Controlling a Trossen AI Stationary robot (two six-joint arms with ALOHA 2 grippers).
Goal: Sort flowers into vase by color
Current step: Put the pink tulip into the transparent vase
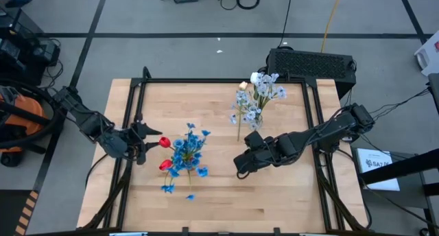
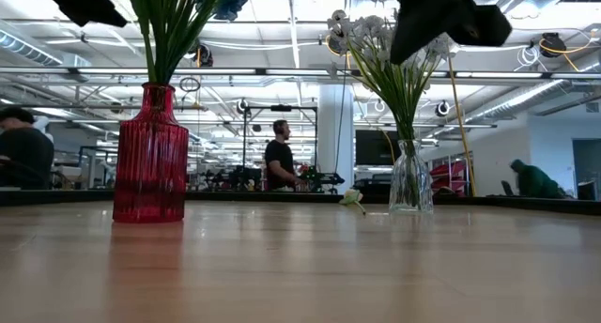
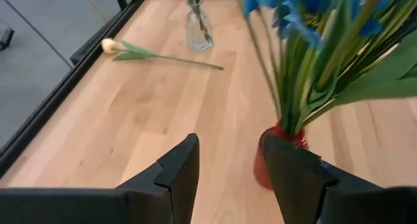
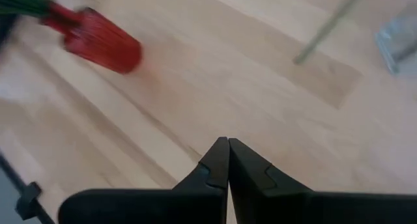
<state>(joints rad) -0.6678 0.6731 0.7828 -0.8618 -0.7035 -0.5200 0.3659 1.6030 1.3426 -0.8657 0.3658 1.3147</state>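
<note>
Two vases are standing on the wooden surface (image 1: pixel 288 195). One is a red ribbed vase (image 2: pixel 150 159), toward the left arm's side, and the other is a clear glass vase (image 2: pixel 410 179), toward the far edge on the right arm's side; they are well apart.

The red vase is holding the bright blue clusters (image 1: pixel 188 150), spreading wide over it, and two red tulips (image 1: pixel 164 143) are showing at the left edge of that bunch, one above the other in the high view. How many blue stems there are cannot be counted.

The glass vase is holding pale bluish-white sprays (image 1: pixel 262 92); their number cannot be told either.

One cream-white tulip (image 3: pixel 111 46) is lying flat on the surface near the glass vase, its long green stem running toward it, its head close to the far edge.

The left pincer (image 3: pixel 228 168) is hovering just beside the red vase with its two fingers apart and nothing between them. The right pincer (image 4: pixel 228 160) is hanging over bare wood between the two vases, its fingers pressed together and holding nothing.

Three people are showing in the room beyond the surface.
</note>
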